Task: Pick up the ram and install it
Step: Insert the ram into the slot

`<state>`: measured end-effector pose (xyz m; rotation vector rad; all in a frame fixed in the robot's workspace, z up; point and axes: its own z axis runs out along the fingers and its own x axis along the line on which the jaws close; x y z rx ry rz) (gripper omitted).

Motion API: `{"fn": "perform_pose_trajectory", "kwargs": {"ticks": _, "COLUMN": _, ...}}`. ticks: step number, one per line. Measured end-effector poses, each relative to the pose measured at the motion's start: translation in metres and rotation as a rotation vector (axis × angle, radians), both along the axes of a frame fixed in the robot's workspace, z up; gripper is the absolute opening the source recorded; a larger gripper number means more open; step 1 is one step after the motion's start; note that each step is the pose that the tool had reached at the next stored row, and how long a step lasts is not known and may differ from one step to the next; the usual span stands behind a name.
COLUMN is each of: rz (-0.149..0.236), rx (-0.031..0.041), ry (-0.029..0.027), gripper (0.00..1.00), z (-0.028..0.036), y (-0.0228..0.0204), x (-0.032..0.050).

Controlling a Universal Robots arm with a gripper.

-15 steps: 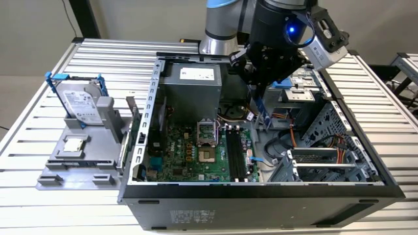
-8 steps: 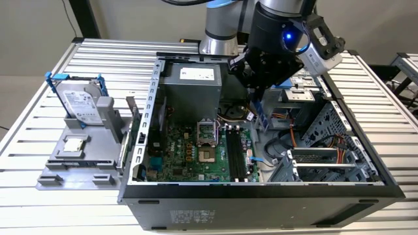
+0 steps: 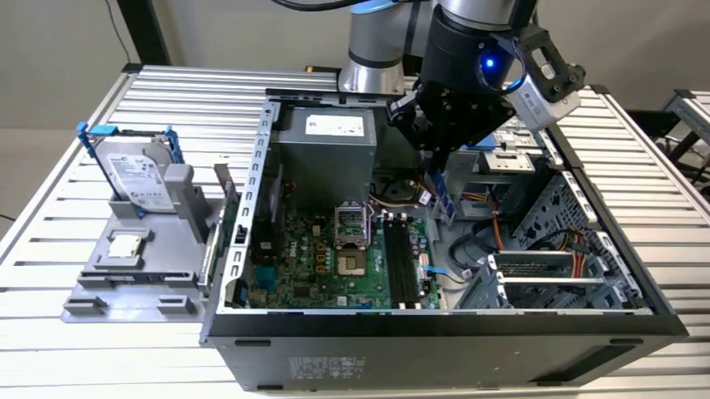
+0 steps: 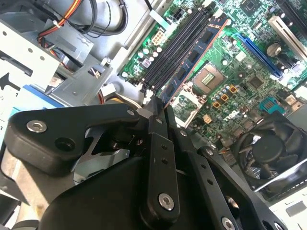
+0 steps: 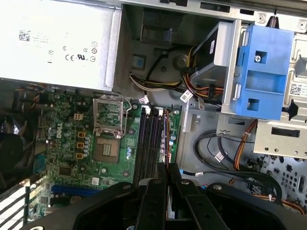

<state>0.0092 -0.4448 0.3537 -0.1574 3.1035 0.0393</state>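
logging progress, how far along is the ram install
Done: the long thin blue ram stick is picked up. In hand: the end effector grips it above the long black motherboard slots. Left: seating it; it is in no slot yet.

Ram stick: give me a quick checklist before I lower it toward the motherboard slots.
1. Grip: gripper shut on the ram in the second wrist view: ok.
2. Height: ram hangs above the black slots, not touching them: ok.
3. Slots free: no stick seated in any of them: ok.
4. Alignment: ram runs roughly along the slots in both wrist views: ok. Which slot it is over: cannot tell.
5. Slot latches open: cannot tell.
6. Wiring: cables lie past the slots' end, not across them: ok.
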Motion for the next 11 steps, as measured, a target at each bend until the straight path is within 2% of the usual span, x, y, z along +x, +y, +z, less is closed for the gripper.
{"fn": "perform_pose_trajectory", "kwargs": {"ticks": 7, "rz": 0.0, "rx": -0.0001, "ry": 0.0, "gripper": 0.0, "z": -0.0002, "y": 0.0, "x": 0.0}}
{"fn": "perform_pose_trajectory", "kwargs": {"ticks": 11, "rz": -0.001, "rx": 0.0, "ry": -0.0005, "gripper": 0.0, "z": -0.0046, "y": 0.0, "x": 0.0}}
